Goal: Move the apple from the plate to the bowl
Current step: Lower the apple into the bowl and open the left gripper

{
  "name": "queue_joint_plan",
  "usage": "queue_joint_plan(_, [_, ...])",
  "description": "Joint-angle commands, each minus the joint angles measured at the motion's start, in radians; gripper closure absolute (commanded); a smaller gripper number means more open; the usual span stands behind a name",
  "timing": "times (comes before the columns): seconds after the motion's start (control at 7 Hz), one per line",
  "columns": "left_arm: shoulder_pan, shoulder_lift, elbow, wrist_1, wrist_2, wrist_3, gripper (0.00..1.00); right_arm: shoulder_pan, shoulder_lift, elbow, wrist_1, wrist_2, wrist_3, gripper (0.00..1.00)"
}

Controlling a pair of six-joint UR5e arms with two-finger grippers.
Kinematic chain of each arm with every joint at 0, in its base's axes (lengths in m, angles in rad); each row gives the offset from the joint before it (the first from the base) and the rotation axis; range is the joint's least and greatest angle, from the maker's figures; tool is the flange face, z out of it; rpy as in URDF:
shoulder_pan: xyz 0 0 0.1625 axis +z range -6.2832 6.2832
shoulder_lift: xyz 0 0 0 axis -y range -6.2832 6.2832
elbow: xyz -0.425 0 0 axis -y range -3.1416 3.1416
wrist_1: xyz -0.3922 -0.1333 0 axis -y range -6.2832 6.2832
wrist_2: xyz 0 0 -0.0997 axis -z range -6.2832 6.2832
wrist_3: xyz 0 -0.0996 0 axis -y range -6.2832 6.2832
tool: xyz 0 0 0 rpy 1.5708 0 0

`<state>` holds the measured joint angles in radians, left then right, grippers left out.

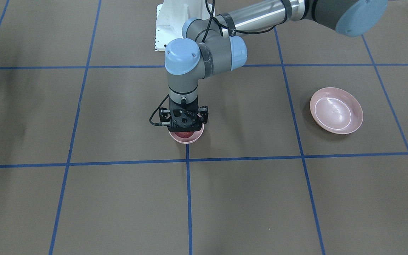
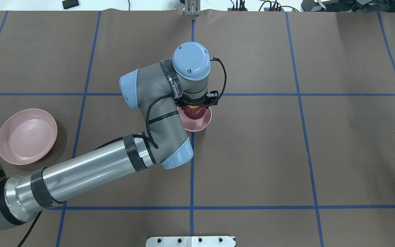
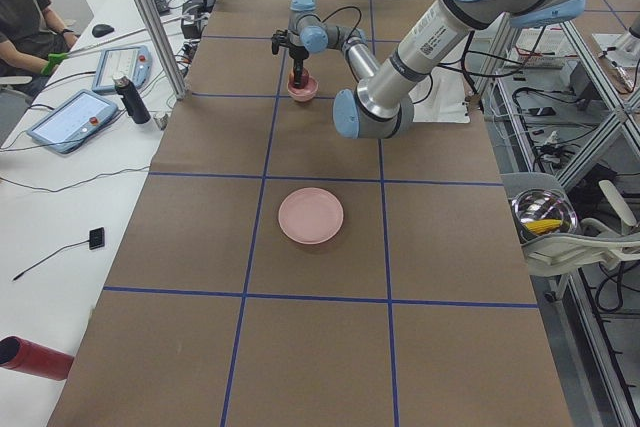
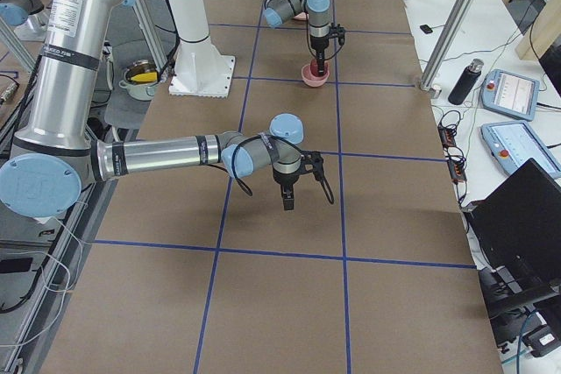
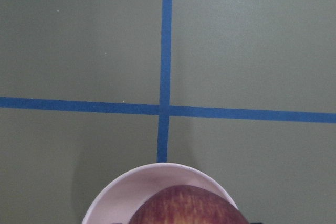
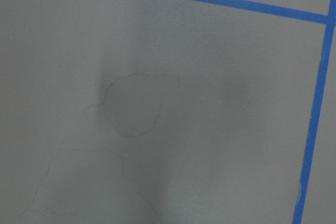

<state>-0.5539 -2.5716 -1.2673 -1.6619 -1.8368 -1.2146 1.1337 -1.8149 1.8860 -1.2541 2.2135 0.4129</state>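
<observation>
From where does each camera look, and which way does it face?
Front-facing: across the table, facing the robot; left arm over bowl.
Overhead: behind the robot, looking down; left arm.
Exterior left: left table end; left arm near.
Exterior right: right table end; right arm near.
Left wrist: down onto apple; no arm.
Right wrist: down onto table; no arm.
Front-facing and overhead share the plate.

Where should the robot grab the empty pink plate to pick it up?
Probably the rim, coming straight down from above and pinching it inside and out. The plate lies flat, wide and shallow, so its thin sloping edge looks like the only part narrow enough to pinch.
</observation>
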Motion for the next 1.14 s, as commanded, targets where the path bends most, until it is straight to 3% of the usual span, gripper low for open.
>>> queue_joint_plan(0.0, [0.003, 0.005, 0.008, -0.006, -0.001, 0.001, 0.60, -0.002, 0.008, 0.004, 0.002, 0.000, 0.044, 0.00])
queue_joint_plan(0.14, [0.005, 0.005, 0.005, -0.007, 0.002, 0.004, 0.16, -0.002, 0.009, 0.004, 0.002, 0.000, 0.058, 0.00])
queue_joint_plan(0.29, [0.005, 0.008, 0.000, -0.015, 0.005, 0.006, 0.02, -0.002, 0.011, 0.001, 0.002, 0.000, 0.058, 0.00])
queue_joint_plan(0.71, [0.003, 0.021, -0.032, -0.016, 0.010, 0.004, 0.02, -0.002, 0.012, 0.002, 0.002, 0.000, 0.060, 0.00])
queue_joint_plan(0.86, [0.003, 0.083, -0.125, -0.018, 0.013, 0.004, 0.02, -0.002, 0.012, 0.004, 0.002, 0.000, 0.060, 0.00])
queue_joint_plan(1.0, [-0.003, 0.182, -0.287, 0.025, 0.005, 0.006, 0.02, -0.002, 0.011, 0.008, 0.002, 0.000, 0.060, 0.00])
